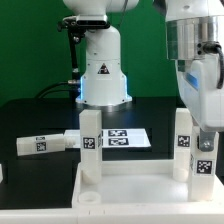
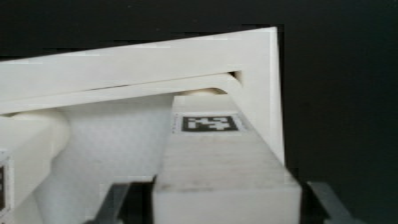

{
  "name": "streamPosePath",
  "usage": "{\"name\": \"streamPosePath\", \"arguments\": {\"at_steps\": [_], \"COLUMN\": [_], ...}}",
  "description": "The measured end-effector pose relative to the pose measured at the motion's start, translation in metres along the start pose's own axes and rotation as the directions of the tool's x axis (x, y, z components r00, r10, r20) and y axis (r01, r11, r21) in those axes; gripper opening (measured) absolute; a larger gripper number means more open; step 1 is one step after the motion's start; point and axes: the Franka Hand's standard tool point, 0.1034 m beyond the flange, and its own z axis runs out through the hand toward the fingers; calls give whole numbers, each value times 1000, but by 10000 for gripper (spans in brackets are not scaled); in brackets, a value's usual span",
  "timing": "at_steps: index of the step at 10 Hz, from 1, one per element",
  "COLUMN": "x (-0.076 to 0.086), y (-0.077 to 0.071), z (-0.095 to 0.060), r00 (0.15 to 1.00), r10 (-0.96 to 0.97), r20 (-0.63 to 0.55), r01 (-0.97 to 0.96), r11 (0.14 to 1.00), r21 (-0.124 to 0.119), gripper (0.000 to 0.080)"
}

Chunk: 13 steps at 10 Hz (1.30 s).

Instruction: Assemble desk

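The white rimmed tabletop [image 1: 135, 196] lies at the front of the exterior view. Two white tagged legs stand upright in it, one at the back left corner [image 1: 90, 146] and one near the back right [image 1: 183, 140]. My gripper [image 1: 206, 136] is shut on a third leg [image 1: 204, 165] and holds it upright at the right corner. In the wrist view the gripper [image 2: 224, 202] grips this leg [image 2: 222, 150] on both sides. The leg's far end sits at the corner of the tabletop [image 2: 151, 70]. A fourth leg [image 1: 45, 143] lies loose on the black table at the left.
The marker board [image 1: 128, 138] lies flat behind the tabletop. The robot's white base [image 1: 103, 65] stands at the back centre. The arm's body [image 1: 195, 45] fills the upper right of the exterior view. Another white part [image 2: 27, 150] shows beside the held leg in the wrist view.
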Motion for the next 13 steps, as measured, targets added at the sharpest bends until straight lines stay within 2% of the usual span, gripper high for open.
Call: {"name": "streamPosePath", "arguments": {"at_steps": [1, 2, 4, 5, 6, 7, 8, 9, 10, 13], "x": [-1, -3, -4, -4, -4, -4, -6, -7, -8, -8], "y": [-1, -2, -1, -1, -1, -1, 0, 1, 3, 3], "z": [0, 0, 0, 1, 1, 1, 1, 2, 3, 3], "r00": [983, 964, 965, 969, 973, 982, 998, 986, 937, 868], "r10": [182, 263, 258, 241, 227, 186, 42, -163, -349, -495], "r20": [19, 34, 46, 45, 44, 43, 37, 30, 28, 19], "r01": [-182, -263, -259, -242, -228, -187, -43, 162, 348, 495], "r11": [983, 965, 966, 970, 973, 982, 999, 986, 937, 868], "r21": [5, 14, 19, 19, 19, 21, 29, 35, 32, 34], "gripper": [288, 288, 288, 362, 362, 542, 542, 627, 643, 648]}}
